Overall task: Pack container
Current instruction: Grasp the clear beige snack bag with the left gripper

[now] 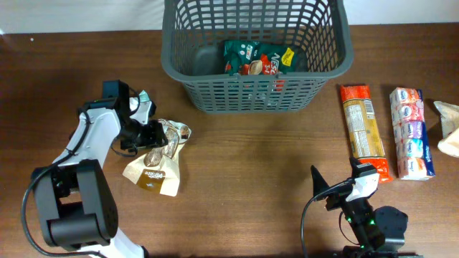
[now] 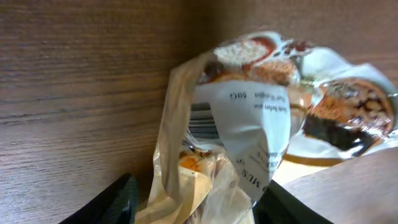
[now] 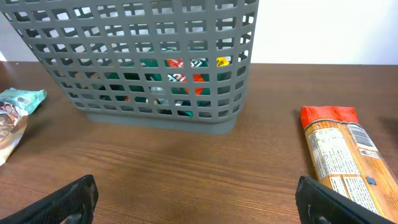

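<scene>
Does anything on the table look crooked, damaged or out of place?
Only the clear packet at the left gripper: it looks crumpled. Nothing is spilled.

A large grey plastic lattice basket (image 3: 149,56) stands on a brown wooden table (image 3: 205,168). A long orange-ended packet (image 3: 339,155) lies to its right, apart.

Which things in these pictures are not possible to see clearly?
1. Left wrist: whether the left fingers clamp the clear packet; the crumpled packet covers their tips.
2. Overhead: the pale item at the right edge, which is cut off.
3. Right wrist: the green packet inside the container, broken up by the lattice wall.
</scene>
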`<state>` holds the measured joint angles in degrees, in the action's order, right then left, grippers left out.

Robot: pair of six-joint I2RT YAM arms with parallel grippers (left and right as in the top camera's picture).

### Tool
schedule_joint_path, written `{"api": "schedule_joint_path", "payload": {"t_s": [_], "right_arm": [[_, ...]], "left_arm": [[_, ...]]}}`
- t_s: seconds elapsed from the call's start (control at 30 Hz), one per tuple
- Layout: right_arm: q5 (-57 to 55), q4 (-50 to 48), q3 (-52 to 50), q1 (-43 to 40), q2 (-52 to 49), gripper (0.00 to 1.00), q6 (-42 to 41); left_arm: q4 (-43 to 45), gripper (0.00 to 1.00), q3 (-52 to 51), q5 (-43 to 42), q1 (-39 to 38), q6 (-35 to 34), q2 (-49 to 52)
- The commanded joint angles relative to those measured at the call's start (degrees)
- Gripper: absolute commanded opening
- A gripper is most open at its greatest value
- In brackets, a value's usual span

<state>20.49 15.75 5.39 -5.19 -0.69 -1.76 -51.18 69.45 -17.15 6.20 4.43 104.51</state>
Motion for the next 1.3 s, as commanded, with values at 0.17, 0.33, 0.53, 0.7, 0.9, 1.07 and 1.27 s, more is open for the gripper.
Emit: {"api": "schedule_joint_path", "payload": {"t_s": [0.17,0.33,0.53,0.7,0.9,1.07,1.27], "right_arm": [[0.28,0.09,-0.35,0.42,0.44,0.99,-0.66],[0.28,0.09,-0.35,0.42,0.44,0.99,-0.66],[0.28,0.09,-0.35,0.42,0.44,0.99,-0.66],[0.28,0.09,-0.35,0.42,0.44,0.99,-0.66],[0.28,0.09,-0.35,0.42,0.44,0.99,-0.66],[0.28,0.09,-0.35,0.42,0.44,0.99,-0.66],[0.28,0.09,-0.35,0.42,0.44,0.99,-0.66]], "left_arm": [[0.24,0.53,-1.64,0.44,-1.73,8.96,-0.37],[3.58,0.51,-5.95,0.57,-2.19,11.98,-0.37],[8.57,0.50,-9.97,0.61,-2.19,11.96,-0.37],[10.97,0.09,-12.00,0.59,-2.19,11.96,-0.33],[11.13,0.02,-12.00,0.42,-2.19,11.91,-0.33],[9.42,0.02,-9.29,0.37,-2.01,8.79,-0.42],[0.96,0.02,2.58,0.39,-1.40,7.80,-2.03]]}}
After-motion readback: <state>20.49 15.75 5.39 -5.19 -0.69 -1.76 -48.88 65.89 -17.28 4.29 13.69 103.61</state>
